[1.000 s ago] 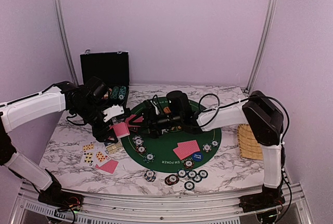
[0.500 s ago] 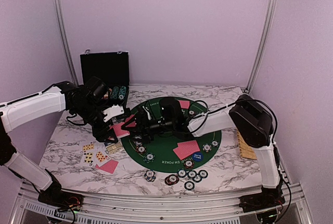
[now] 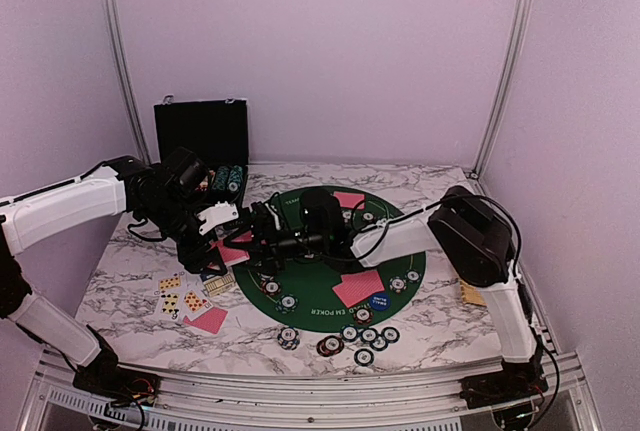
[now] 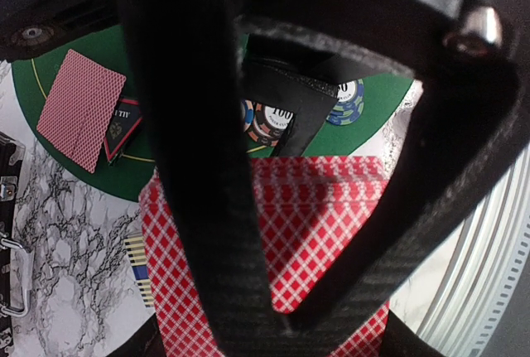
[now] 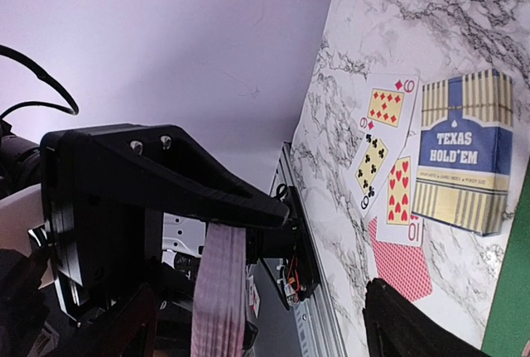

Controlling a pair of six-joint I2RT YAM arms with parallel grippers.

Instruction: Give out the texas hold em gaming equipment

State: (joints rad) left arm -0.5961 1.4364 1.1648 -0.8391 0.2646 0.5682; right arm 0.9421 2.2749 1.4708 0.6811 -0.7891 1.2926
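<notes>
My left gripper (image 3: 222,236) is shut on a deck of red-backed playing cards (image 3: 233,250), held over the left edge of the green mat (image 3: 318,281). In the left wrist view the fingers grip the deck (image 4: 331,224), gripper (image 4: 284,315). My right gripper (image 3: 253,241) reaches left across the mat and stands open. In its wrist view the deck (image 5: 219,291) shows edge-on between its spread fingers, gripper (image 5: 265,336). Poker chips (image 3: 360,336) lie at the mat's near edge. Two red-backed cards (image 3: 358,286) lie beside a blue button (image 3: 379,302).
The open black chip case (image 3: 200,136) stands at the back left. Face-up cards (image 3: 180,297), a card box (image 5: 460,154) and a red-backed card (image 3: 208,319) lie on the marble at the left. A wicker basket (image 3: 471,293) peeks out behind the right arm.
The right arm has swung further left across the mat, bringing its open gripper up to the deck. The left gripper has kept still with the deck in it.
</notes>
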